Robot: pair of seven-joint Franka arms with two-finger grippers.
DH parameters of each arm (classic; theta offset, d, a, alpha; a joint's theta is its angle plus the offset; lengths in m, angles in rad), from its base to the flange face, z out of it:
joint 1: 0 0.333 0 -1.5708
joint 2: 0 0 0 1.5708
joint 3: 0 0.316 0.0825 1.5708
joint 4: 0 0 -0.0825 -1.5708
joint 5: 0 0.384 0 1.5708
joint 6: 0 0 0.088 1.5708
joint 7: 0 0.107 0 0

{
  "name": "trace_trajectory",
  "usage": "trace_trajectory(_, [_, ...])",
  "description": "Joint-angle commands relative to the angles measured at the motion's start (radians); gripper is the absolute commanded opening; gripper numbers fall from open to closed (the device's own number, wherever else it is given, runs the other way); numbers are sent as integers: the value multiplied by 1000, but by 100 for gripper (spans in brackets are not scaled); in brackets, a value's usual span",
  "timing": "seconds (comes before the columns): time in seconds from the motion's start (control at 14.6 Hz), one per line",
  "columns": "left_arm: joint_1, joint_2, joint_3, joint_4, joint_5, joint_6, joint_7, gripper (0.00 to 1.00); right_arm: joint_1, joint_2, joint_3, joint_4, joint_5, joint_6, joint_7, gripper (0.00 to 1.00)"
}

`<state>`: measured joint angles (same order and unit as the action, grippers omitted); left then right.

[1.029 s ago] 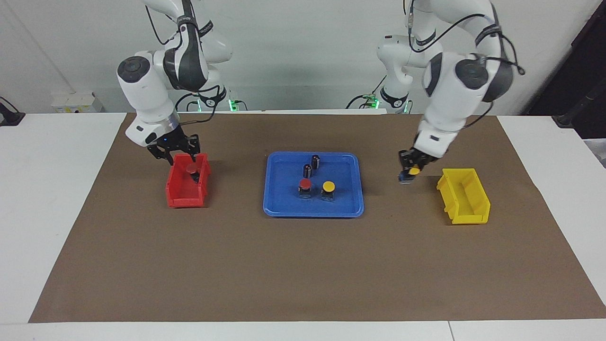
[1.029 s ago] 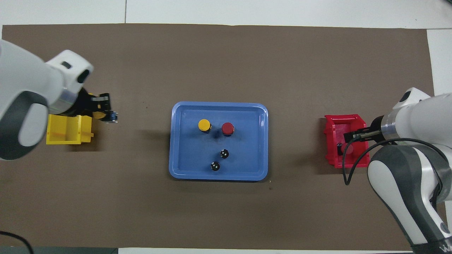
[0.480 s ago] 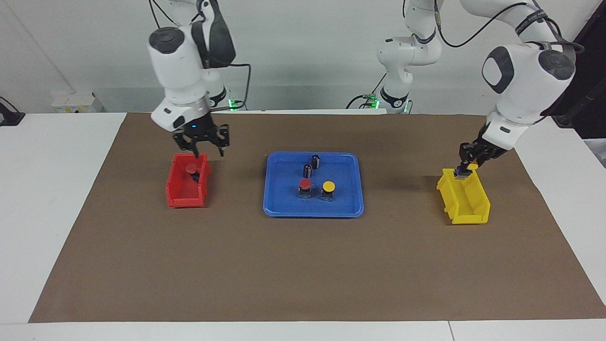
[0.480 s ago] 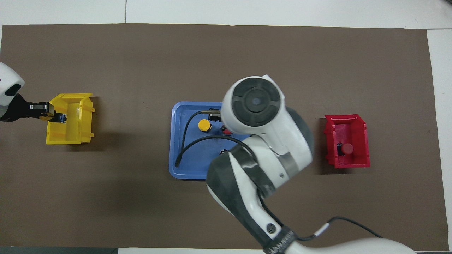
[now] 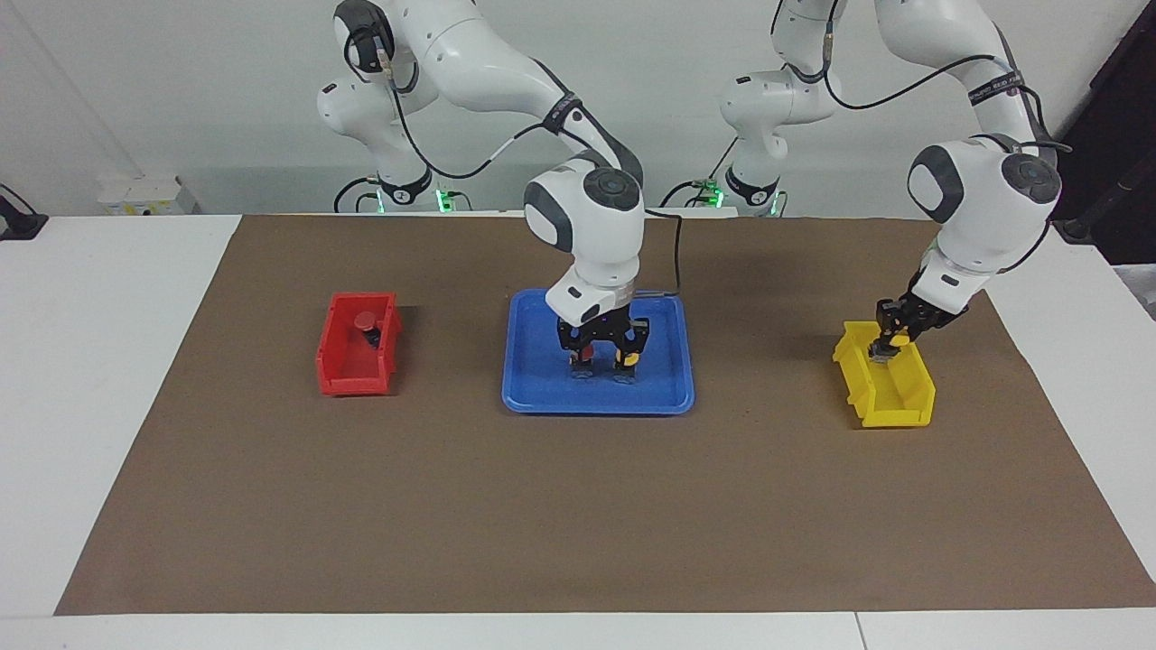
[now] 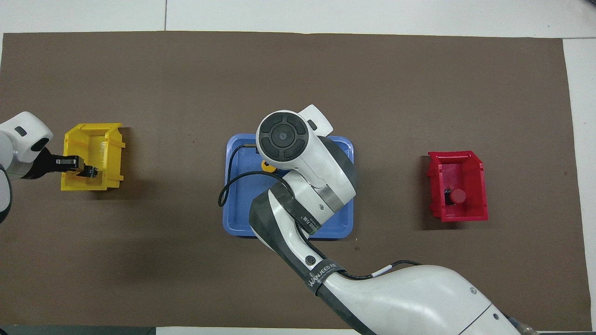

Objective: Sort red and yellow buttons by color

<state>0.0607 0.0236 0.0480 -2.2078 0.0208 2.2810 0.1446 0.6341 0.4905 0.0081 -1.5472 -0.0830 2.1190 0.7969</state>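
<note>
My right gripper (image 5: pixel 602 348) is open and still above the blue tray (image 5: pixel 542 397), right over a red button (image 5: pixel 584 351) and a yellow button (image 5: pixel 625 359) that stand side by side. In the overhead view my right arm hides most of the tray (image 6: pixel 233 186); only an edge of the yellow button (image 6: pixel 266 165) shows. My left gripper (image 5: pixel 890 341) is shut on a second yellow button (image 5: pixel 897 339) and holds it in the yellow bin (image 5: pixel 894 397), also in the overhead view (image 6: pixel 86 172). Another red button (image 5: pixel 365 320) lies in the red bin (image 5: pixel 348 375).
The red bin (image 6: pixel 465 214) sits toward the right arm's end of the brown mat, the yellow bin (image 6: pixel 107 139) toward the left arm's end, and the tray between them. The two dark capless cylinders are hidden by my right arm.
My right gripper has left the red bin and swung across to the tray, coming down over the two buttons. My left gripper has lowered the yellow button into the yellow bin.
</note>
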Motion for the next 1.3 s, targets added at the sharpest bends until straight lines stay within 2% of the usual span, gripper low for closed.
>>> trace_trajectory(0.0, [5,6,-11,-59,24,94,1,2,-10,-33,6,-36,-14,-16,-2,71])
trace_trajectory(0.14, [2,6,-11,-59,24,94,1,3,-13,-43,7,-63,-14,-16,-8,71])
trace_trajectory(0.21, [1,6,-11,-59,24,92,3,14,-13,-49,7,-71,-12,-17,-8,71])
trace_trajectory(0.27, [1,6,-11,-59,24,89,4,42,-13,-50,9,-74,-11,-21,-8,71])
trace_trajectory(0.34, [-1,6,-13,-56,24,84,3,64,-13,-52,7,-80,-11,-21,-8,71])
trace_trajectory(0.41, [-2,9,-13,-43,24,74,3,72,-13,-55,9,-91,-9,-16,-5,71])
trace_trajectory(0.82, [-35,10,-14,209,24,-239,-2,92,-13,-86,9,-180,-6,28,-1,71])
trace_trajectory(0.96, [-56,9,-19,313,24,-354,-3,100,-11,-96,10,-223,-4,71,7,67])
trace_trajectory(1.03, [-85,10,-20,348,19,-391,-16,100,-11,-99,10,-241,-3,93,11,62])
trace_trajectory(1.1, [-138,10,-20,359,15,-393,-89,100,-13,-99,10,-240,-3,101,16,52])
trace_trajectory(1.17, [-207,10,-20,352,10,-368,-225,100,-16,-98,10,-231,-1,98,18,37])
trace_trajectory(1.23, [-269,10,-20,347,10,-339,-334,100,-19,-99,10,-223,6,93,15,32])
